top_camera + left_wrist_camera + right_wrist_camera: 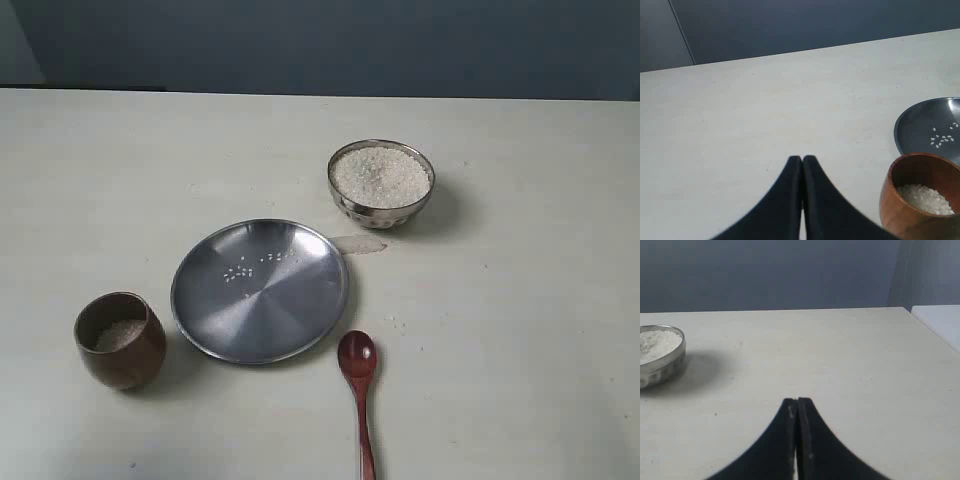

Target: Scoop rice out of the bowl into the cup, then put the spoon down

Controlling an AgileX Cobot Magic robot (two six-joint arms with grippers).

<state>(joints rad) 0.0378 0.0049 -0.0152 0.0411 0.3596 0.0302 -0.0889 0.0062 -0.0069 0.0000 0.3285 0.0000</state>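
L gripper (pixel 802 159): 2 fingers, matte black, plain surface.
L finger shape: broad at base, outer edges curve inward, taper to narrow rounded tips.
L finish: smooth, faint grey sheen along inner edges nr tips.
L seam: thin pale line btwn the 2 fingers, widening slightly twd base.
R gripper (pixel 797 401): same build, 2 black fingers, matte.
R finger shape: wide flared base, concave outer edges, tips blunter & squarer than L.
R marks: few tiny pale specks/scuffs on inner edges, below tips.
R seam: narrow light line down the middle.
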